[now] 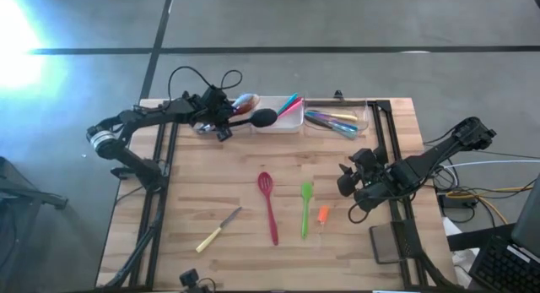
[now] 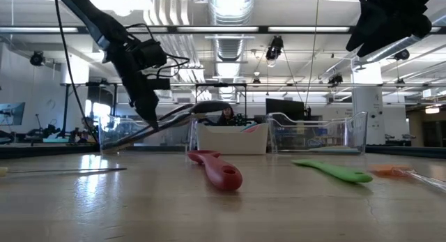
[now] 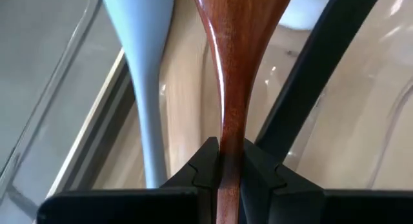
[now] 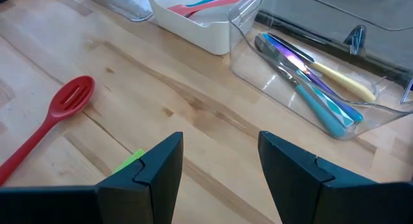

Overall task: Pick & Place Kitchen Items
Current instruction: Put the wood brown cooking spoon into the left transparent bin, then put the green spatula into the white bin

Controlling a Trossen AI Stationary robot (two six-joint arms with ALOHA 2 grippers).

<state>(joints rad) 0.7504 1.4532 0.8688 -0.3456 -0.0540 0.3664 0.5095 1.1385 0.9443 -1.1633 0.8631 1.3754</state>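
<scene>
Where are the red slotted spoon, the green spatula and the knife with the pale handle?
red slotted spoon (image 1: 269, 207): high view, middle of its handle.
green spatula (image 1: 305, 210): high view, middle of its handle.
knife (image 1: 210, 239): high view, on its pale handle.

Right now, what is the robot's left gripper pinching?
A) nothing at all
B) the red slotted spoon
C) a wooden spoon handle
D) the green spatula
C: in the left wrist view the left gripper is shut on a brown wooden spoon handle, while the red slotted spoon and the green spatula lie loose on the table.
</scene>
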